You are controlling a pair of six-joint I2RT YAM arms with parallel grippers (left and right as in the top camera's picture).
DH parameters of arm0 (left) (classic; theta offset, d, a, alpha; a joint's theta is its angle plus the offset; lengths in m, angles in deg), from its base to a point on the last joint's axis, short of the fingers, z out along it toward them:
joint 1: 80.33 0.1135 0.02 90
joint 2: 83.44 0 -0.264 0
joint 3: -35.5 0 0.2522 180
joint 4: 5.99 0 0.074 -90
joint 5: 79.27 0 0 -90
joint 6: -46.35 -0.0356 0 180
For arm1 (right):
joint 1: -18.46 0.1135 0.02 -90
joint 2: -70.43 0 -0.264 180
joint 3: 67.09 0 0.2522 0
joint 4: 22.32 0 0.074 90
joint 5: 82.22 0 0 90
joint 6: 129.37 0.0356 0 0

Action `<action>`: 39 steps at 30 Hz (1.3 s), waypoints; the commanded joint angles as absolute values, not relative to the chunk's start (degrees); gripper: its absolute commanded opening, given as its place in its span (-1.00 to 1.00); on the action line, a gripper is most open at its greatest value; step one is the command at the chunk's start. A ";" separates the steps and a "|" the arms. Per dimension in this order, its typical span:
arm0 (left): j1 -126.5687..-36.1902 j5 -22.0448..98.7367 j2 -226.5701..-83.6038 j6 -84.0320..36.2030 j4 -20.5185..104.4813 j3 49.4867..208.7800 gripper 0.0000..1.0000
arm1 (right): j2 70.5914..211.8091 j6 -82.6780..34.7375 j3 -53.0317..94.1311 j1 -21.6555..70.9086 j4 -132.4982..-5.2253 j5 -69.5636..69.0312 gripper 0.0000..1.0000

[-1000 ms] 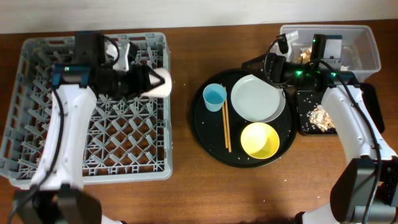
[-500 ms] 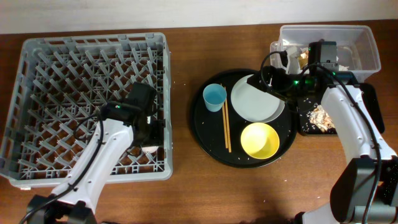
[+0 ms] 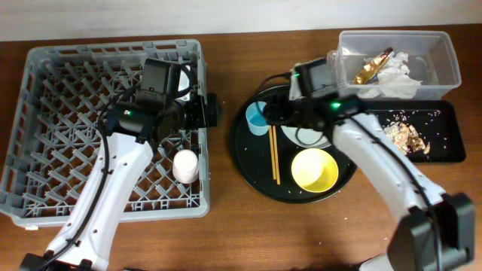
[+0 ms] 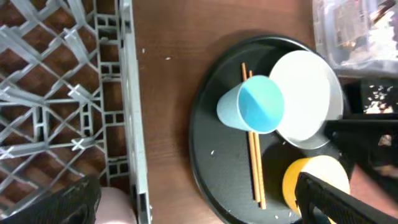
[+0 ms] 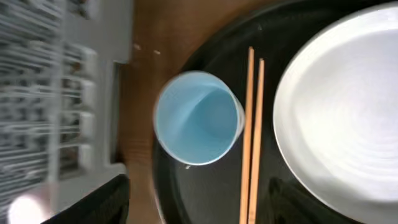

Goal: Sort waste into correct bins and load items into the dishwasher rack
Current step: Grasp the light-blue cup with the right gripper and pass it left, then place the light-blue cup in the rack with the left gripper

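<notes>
Overhead: right gripper [image 3: 273, 113] hovers over light-blue cup [image 3: 257, 120] on round black tray [image 3: 248, 162], mid-desk. Left gripper [image 3: 209, 111] is at dishwasher rack [image 3: 45, 113] right wall, and pinkish-white cup [image 3: 185, 165] lies in the rack, nearer the front edge.
Left wrist: fingers [image 4: 56, 205] spread wide, empty.
Right wrist: jaws spread, blue cup just ahead between them.

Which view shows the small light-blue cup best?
Right wrist: the small light-blue cup fills mid-frame, open mouth visible, beside the thin brown wooden chopsticks. Left wrist shows it whole but smaller; overhead, the right arm partly covers it.
</notes>
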State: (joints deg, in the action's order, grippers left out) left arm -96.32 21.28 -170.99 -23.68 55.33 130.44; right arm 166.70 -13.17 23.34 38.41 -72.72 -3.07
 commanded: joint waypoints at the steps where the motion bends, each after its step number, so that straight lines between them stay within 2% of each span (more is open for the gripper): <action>1: -96.03 23.37 -170.88 -23.09 54.93 131.17 0.99 | 173.54 -7.34 23.40 39.46 -68.70 4.64 0.01; 6: -96.03 22.96 -170.88 -23.09 54.89 131.17 0.99 | 178.89 -7.34 23.40 39.43 -67.32 3.98 -0.61; 8: -96.03 22.96 -170.88 -23.09 54.89 131.17 0.98 | 178.91 -7.34 23.40 39.46 -67.19 3.96 -0.92; 10: -96.03 22.96 -170.88 -23.09 54.87 131.17 0.99 | 178.56 -7.49 23.55 39.22 -67.36 1.82 -0.92; 12: -95.84 25.14 -170.86 -23.07 54.47 131.17 0.99 | 173.47 -9.85 25.78 35.35 -69.62 -9.30 -0.92; 16: -88.19 56.95 -170.86 -23.09 45.14 131.17 0.99 | 163.96 -16.91 26.31 20.64 -69.62 -43.14 -0.92; 18: -85.89 69.71 -170.86 -23.09 40.75 131.17 0.99 | 164.16 -19.69 26.29 18.10 -66.16 -58.13 -0.92; 19: -85.72 75.28 -170.88 -23.09 38.28 131.17 0.99 | 164.16 -19.64 26.29 19.04 -62.82 -61.30 -0.92; 20: -85.74 82.39 -170.88 -23.09 34.41 131.17 0.99 | 164.16 -19.38 26.29 21.29 -59.21 -62.33 -0.92; 22: -85.78 86.91 -170.88 -23.12 31.79 131.17 0.99 | 164.16 -17.57 26.29 25.60 -53.53 -64.38 -0.92; 26: -85.78 86.87 -170.88 -23.55 31.81 130.95 0.99 | 164.16 -7.18 26.29 29.88 -37.90 -67.27 -0.92; 31: -85.78 86.91 -170.88 -23.53 31.81 130.95 0.98 | 164.34 -4.56 26.29 33.97 -33.40 -64.36 -0.92; 32: -85.78 87.09 -170.88 -23.53 31.81 130.95 0.85 | 164.84 -4.56 26.29 34.58 -33.42 -62.63 -0.92; 33: -85.78 87.15 -170.88 -23.53 31.81 130.95 0.60 | 165.54 -4.56 26.29 34.69 -33.20 -61.94 -0.92; 36: -85.78 87.92 -170.88 -23.55 31.81 130.95 0.49 | 167.37 -4.54 26.29 34.82 -33.25 -60.93 -0.92; 37: -85.78 87.92 -170.88 -23.55 31.81 130.95 0.30 | 167.61 -4.54 26.29 34.98 -33.25 -60.93 -0.92; 38: -85.78 87.92 -170.88 -23.55 31.81 130.95 0.22 | 167.61 -4.56 26.29 35.00 -33.25 -60.95 -0.74; 39: -85.78 87.92 -170.88 -23.55 31.81 130.95 0.14 | 167.61 -4.56 26.29 35.00 -33.27 -60.95 -0.22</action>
State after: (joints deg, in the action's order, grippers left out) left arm -85.63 87.07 -171.05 -23.07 31.98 130.49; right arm 166.50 -4.65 25.57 34.23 -33.38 -62.02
